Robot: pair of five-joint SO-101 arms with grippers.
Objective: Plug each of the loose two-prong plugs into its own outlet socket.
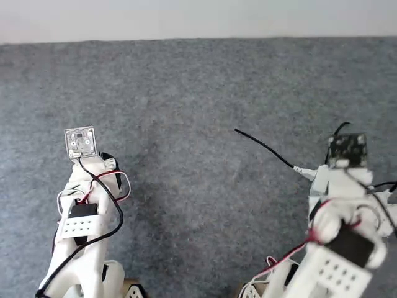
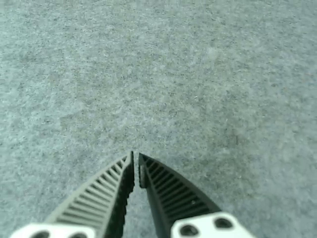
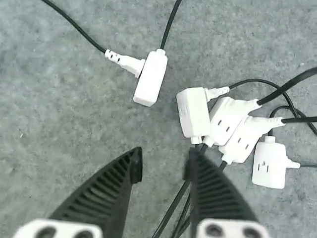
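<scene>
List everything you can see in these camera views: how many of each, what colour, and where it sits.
grey mat: one, grey, covering the table.
lone connector block: one, white, lying on the mat, apart from the cluster.
clustered connector blocks: four, white, side by side on the mat; three show socket slots.
cords: several, black, running from the blocks across the mat; exact count unclear.
left arm and right arm: two, white, at the mat's near edge.
left pincer: one, dark, shut, over bare mat.
right pincer: one, dark, open, above the cords beside the cluster.
</scene>
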